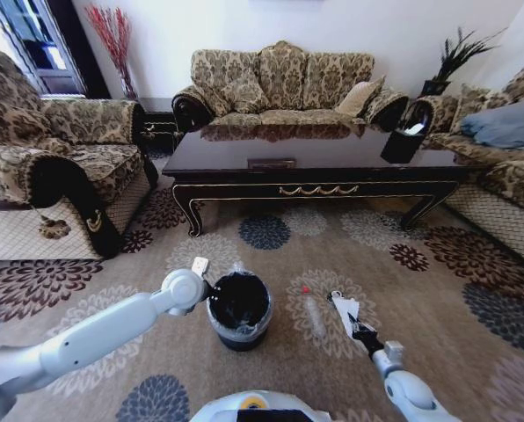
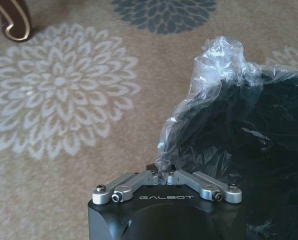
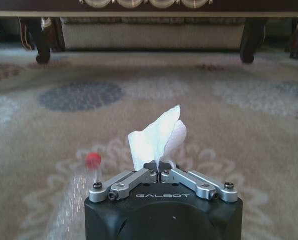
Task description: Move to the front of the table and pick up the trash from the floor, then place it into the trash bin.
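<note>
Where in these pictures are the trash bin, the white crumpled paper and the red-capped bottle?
trash bin (image 1: 264, 327): head view, front rim.
white crumpled paper (image 3: 156, 140): right wrist view, middle of sheet.
red-capped bottle (image 1: 313, 315): head view, clear body.

The long dark wood coffee table (image 1: 315, 158) has a glossy, mirror-like surface, with gold ornament on its apron. The small round black trash bin (image 1: 240, 309) wears a thin, crinkled translucent plastic liner (image 2: 214, 100), and the beige flower-patterned carpet floor (image 1: 271, 255) looks matt and woven. The crumpled white paper sheet (image 3: 156, 140) is soft and creased, beside a clear plastic bottle with red cap (image 1: 311, 309).
</note>
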`<state>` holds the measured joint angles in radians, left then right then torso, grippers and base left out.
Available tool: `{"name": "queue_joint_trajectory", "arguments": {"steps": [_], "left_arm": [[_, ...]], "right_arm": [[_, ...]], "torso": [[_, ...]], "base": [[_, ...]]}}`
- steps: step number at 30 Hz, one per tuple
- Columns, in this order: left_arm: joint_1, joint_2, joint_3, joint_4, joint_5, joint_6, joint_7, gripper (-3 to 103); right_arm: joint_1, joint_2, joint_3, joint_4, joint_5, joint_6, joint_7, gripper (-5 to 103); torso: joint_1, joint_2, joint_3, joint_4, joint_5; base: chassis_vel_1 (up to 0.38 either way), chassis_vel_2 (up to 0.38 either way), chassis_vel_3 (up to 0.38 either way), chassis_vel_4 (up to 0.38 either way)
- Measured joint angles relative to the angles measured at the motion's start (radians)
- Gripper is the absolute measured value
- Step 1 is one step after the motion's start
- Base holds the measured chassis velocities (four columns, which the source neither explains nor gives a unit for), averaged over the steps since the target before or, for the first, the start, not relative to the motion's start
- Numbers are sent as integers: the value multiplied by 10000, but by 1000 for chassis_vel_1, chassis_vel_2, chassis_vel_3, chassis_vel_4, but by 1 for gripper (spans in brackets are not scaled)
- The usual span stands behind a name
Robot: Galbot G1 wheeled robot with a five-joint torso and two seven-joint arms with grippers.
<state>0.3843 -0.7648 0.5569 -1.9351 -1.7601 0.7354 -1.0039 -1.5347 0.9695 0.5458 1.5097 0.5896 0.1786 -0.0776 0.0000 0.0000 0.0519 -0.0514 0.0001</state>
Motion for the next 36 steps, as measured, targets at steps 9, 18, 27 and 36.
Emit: {"name": "queue_joint_trajectory", "arguments": {"steps": [9,18,27,36], "left_arm": [[-843,-1536,1120,624,-280,0,-383,2],[-1420,-2240,1715,1310,-396,0,-397,2],[-1670,-2834,1935,1558,-562,0,-498,2],[-2215,-3115,2146,1466,-1084,0,-657,2]], "right_arm": [[-1500,-198,869,2791,74,130,573,0],[-2875,-126,1399,5244,-7,28,480,0],[-3372,119,1059,7298,-598,-639,995,0],[-3697,327,588,8323,-789,-1218,1034,0]], "torso": [[0,0,0,-3,0],[0,0,0,1,-1],[0,0,0,0,0],[0,0,0,3,0]], "base": [[0,0,0,0],[0,0,0,0],[0,0,0,0],[0,0,0,0]]}}
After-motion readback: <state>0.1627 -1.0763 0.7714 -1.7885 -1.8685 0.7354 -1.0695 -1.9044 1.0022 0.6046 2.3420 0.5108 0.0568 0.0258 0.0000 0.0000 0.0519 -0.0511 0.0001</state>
